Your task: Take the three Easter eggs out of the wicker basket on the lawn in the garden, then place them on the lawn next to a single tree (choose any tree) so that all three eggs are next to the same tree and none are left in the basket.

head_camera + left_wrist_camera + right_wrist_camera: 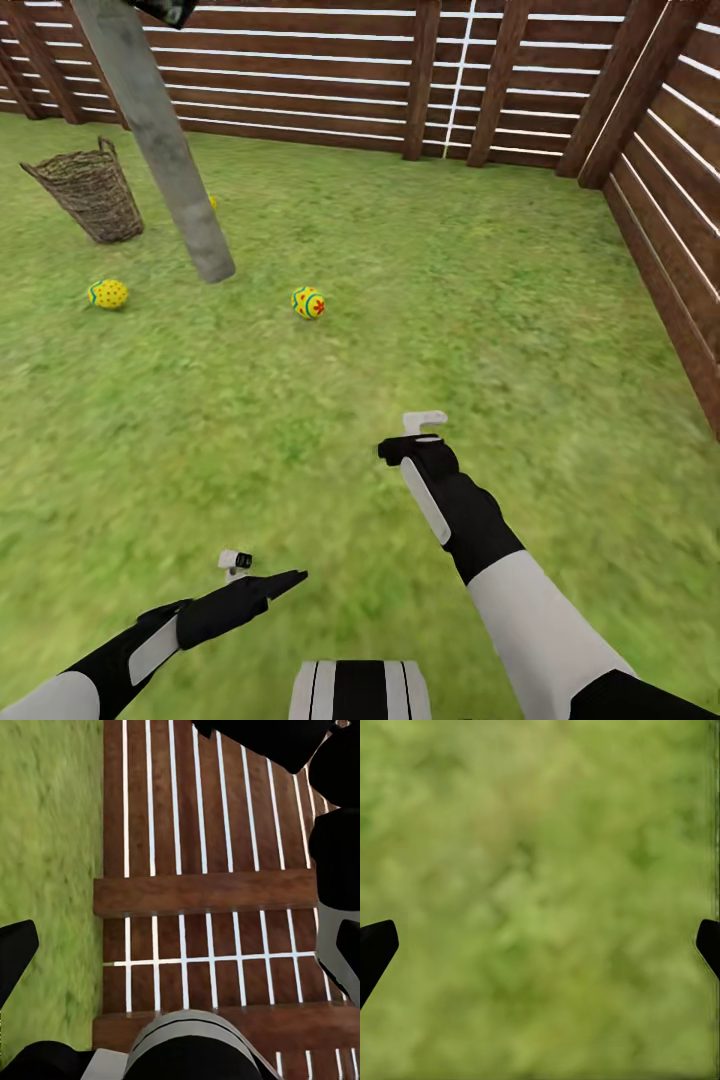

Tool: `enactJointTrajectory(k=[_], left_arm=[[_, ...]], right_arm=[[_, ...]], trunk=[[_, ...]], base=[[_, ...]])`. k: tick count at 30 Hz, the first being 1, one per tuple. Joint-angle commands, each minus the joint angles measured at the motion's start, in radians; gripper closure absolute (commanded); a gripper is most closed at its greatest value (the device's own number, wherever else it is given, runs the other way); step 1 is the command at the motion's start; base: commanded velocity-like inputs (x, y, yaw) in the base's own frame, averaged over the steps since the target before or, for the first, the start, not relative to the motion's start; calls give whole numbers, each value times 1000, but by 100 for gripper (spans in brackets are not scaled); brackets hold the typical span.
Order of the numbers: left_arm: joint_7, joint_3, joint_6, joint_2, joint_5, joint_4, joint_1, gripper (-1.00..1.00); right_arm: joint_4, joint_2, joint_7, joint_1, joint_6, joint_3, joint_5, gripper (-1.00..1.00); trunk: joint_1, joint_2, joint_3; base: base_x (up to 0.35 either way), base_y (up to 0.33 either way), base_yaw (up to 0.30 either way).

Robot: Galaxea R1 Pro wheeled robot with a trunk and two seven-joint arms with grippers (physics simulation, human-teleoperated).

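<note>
On the patchy green lawn [430,300], two yellow eggs with red and blue bands lie either side of the pale grey tree trunk [165,150]: one [308,302] right of its base, one [108,294] left, near the brown wicker basket [88,190]. A yellow speck [212,201] peeks behind the trunk. Both the left gripper [180,952] and right gripper [540,945] hang wide open, holding nothing

A brown slatted wooden fence [330,90] encloses the grass at the back and right side.
</note>
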Motion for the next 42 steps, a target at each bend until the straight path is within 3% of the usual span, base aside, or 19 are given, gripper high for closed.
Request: enactJointTrajectory(k=[1, 4, 10, 13, 20, 30, 42], left_arm=[[7, -7, -5, 1, 9, 10, -1, -100], [33, -7, -29, 2, 10, 18, -1, -100], [51, -5, -61, 51, 11, 21, -1, -100], [51, -4, -74, 63, 12, 21, -1, -100], [56, 3, -77, 64, 12, 21, -1, -100], [118, 4, -77, 61, 12, 21, -1, -100], [283, 5, -77, 54, 12, 20, -1, -100]], right_arm=[[1, 0, -9, -1, 1, 1, -10, -100], [2, 0, -9, -1, 1, 2, -10, -100], [3, 0, -10, 4, 0, 2, -10, -100], [3, 0, -10, 6, 0, 2, -10, -100], [3, 0, -10, 7, 0, 2, -10, -100], [3, 0, -10, 7, 0, 2, -10, -100], [3, 0, -10, 7, 0, 2, -10, -100]], trunk=[[0, 0, 1], [0, 0, 5], [0, 0, 13], [-1, 0, 25], [-4, 2, 59], [-9, 4, 108], [-14, 7, 173]], base=[[0, 0, -218], [0, 0, -218], [0, 0, -218], [0, 0, -218], [0, 0, -192], [0, 0, -102], [0, 0, -97]])
